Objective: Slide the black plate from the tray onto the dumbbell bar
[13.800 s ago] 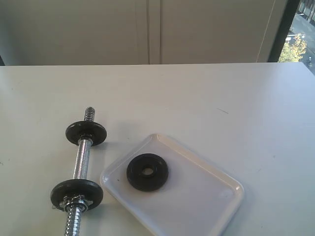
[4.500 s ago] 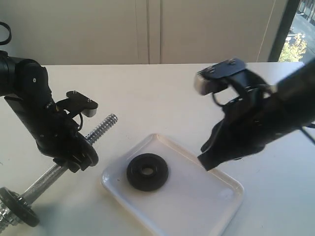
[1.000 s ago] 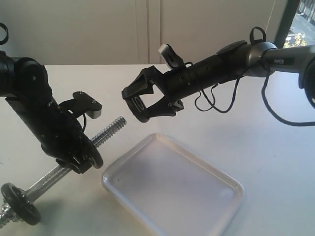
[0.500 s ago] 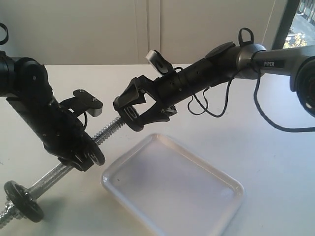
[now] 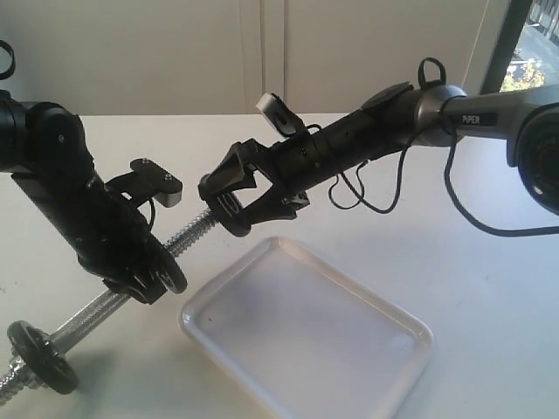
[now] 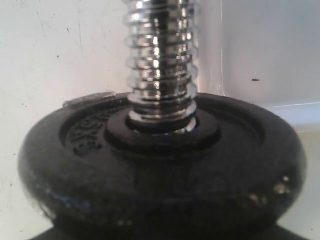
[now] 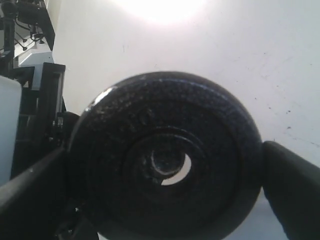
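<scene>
We see the right gripper (image 5: 231, 202), jaws wide, clamping the black plate (image 7: 210, 150) by its rim, right at the free threaded tip of the dumbbell bar (image 5: 194, 230) and off the tray (image 5: 349, 279). The left gripper (image 5: 140, 279) grips the tilted bar beside the upper disc (image 6: 160, 175). The bar's long axis points into the plate's hole, slightly off-centre. We count three discs, with the lower disc (image 5: 39, 360) at the bar's far end, one bar and one tray.

I judge this a robotics lab in an office building: plain white table (image 5: 498, 271), pale panelled wall (image 5: 157, 52), window (image 5: 536, 48) over treetops, loose cables (image 5: 515, 232) on my right arm (image 5: 393, 118).
</scene>
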Controlling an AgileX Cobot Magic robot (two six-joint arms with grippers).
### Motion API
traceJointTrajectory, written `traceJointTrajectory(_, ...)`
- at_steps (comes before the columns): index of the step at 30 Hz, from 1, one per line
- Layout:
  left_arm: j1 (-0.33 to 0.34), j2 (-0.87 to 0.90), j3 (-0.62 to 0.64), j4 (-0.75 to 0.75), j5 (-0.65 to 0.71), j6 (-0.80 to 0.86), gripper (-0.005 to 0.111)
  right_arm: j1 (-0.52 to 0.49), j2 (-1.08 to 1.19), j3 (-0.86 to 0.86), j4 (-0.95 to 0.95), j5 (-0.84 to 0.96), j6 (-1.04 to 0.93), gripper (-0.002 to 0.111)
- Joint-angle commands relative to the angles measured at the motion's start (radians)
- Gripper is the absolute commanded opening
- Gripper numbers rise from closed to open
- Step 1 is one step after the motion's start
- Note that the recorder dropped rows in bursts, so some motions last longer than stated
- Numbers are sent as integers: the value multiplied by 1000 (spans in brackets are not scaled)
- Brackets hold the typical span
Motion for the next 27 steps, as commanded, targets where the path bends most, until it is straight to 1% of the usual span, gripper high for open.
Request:
traceJointTrajectory(1, -6, -44, -12, -39, -27, 1, 0, -4, 26, -10, 149, 33, -23, 0)
traceJointTrajectory(12, -6, -44, -12, -32, -38, 18, 0, -4, 32, -10, 166, 33, -22, 0)
traceJointTrajectory(16, -6, -42, -12, -32, -71, 25, 0, 0, 30, -10, 166, 33, -15, 0)
traceJointTrajectory(22, -6, -42, -12, 42, -118, 25, 0, 0, 13, -10, 163, 33, -15, 0)
traceJointTrajectory(27, -6, -42, -12, 56, -141, 27, 0, 0, 1, -10, 163, 33, -15, 0)
